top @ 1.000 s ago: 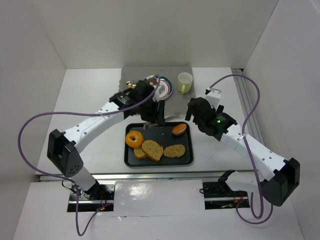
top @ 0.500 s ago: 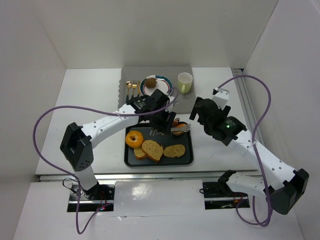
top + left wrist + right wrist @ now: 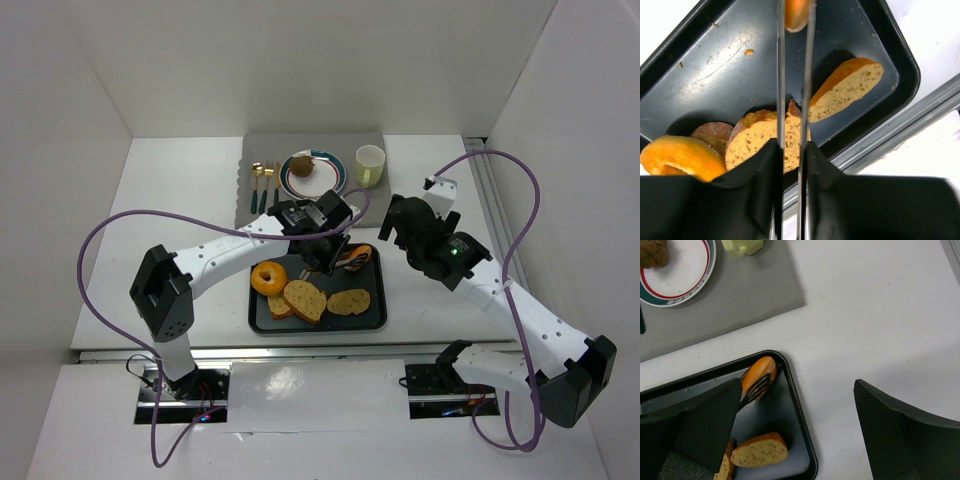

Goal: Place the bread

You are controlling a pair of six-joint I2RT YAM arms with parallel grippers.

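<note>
Count: 1 tray [image 3: 372, 316], 1 plate [image 3: 331, 186], 1 cup [image 3: 370, 165], 1 mat [image 3: 265, 146], 1 doughnut [image 3: 268, 277], 1 bun [image 3: 760, 370], 1 muffin [image 3: 300, 166], 3 bread slices [image 3: 305, 300]

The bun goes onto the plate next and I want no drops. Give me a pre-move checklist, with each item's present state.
1. Grip of the tongs on the orange bun: ok, a blade lies on each side of it.
2. Left tool clamped on the tongs: ok, its fingers squeeze both blades.
3. Bun lifted clear of the tray: cannot tell.
4. Room on the plate: ok, only the muffin sits there, toward one side.
5. Right tool out of the path: ok, open and empty, by the tray's far right corner.
</note>
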